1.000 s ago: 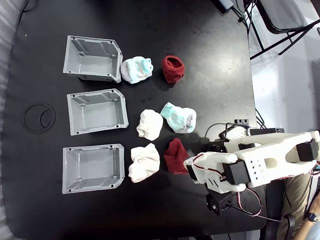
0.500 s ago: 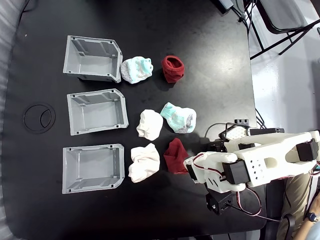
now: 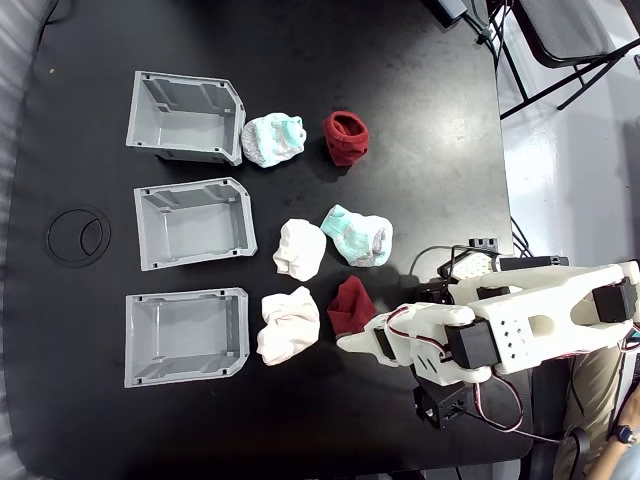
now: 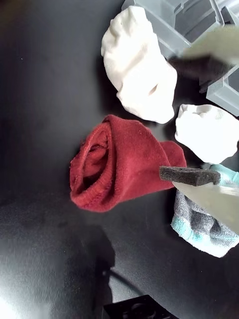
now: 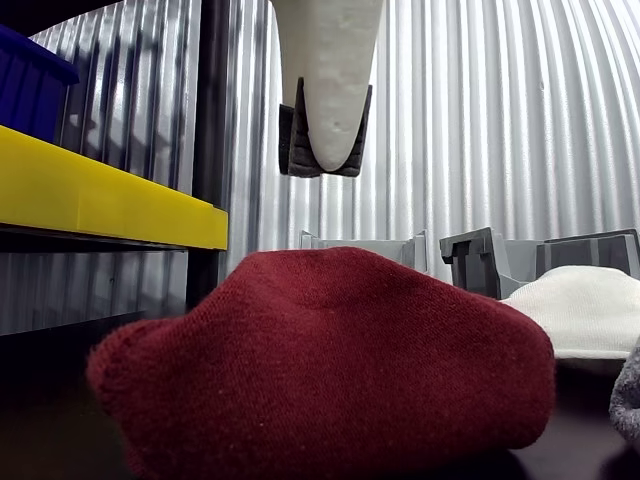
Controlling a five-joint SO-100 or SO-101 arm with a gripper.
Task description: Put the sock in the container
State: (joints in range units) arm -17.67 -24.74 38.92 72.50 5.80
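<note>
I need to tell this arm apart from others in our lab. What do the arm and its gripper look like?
The arm has white plastic shells with black servo blocks at the joints, one shell panel dotted with small holes. Thin red and white wires loop along it near a black base clamp. The gripper has pale off-white tapering fingers with dark foam pads at the tips.

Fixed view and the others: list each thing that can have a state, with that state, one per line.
sock: lying on the table, not gripped
claw: open, hovering over the sock
container: empty, upright, mouth up in the fixed view
two other grey bins: empty
ring-shaped red sock: on the table, hollow mouth showing
white socks: balled up, loose on the table
</note>
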